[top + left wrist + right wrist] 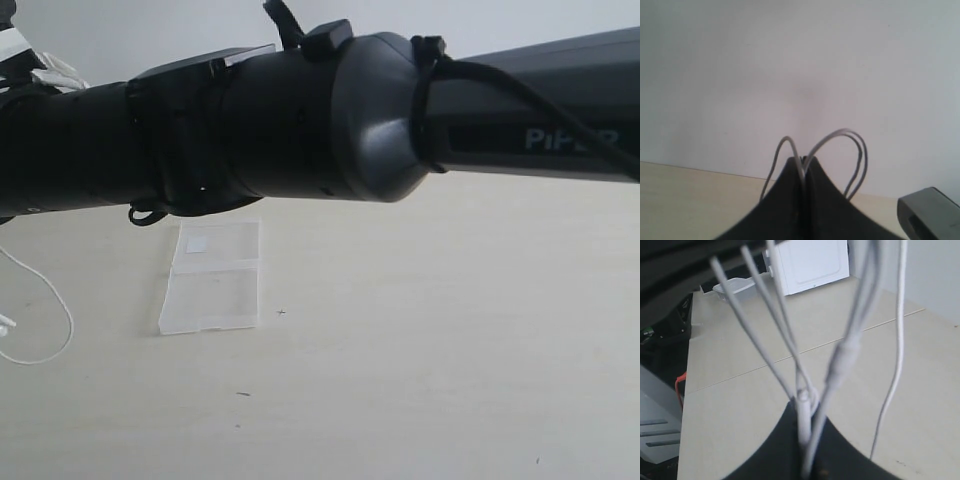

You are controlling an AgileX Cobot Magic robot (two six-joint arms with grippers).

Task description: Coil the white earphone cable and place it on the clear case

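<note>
Coiling is under way, not complete. The left gripper is closed on loops of the white earphone cable. The right gripper is clamped on several strands. 1 length trails on the table. The clear case lies bare, so placement remains.

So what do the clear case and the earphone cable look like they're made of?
Clear case: probably rigid transparent plastic. The table shows through it, and its edges and ridge catch the light with a gloss.
White earphone cable: thin wire in what seems a smooth white plastic or rubbery sheath. It bends into soft loops and has a thicker moulded junction. The exact material cannot be told.
</note>
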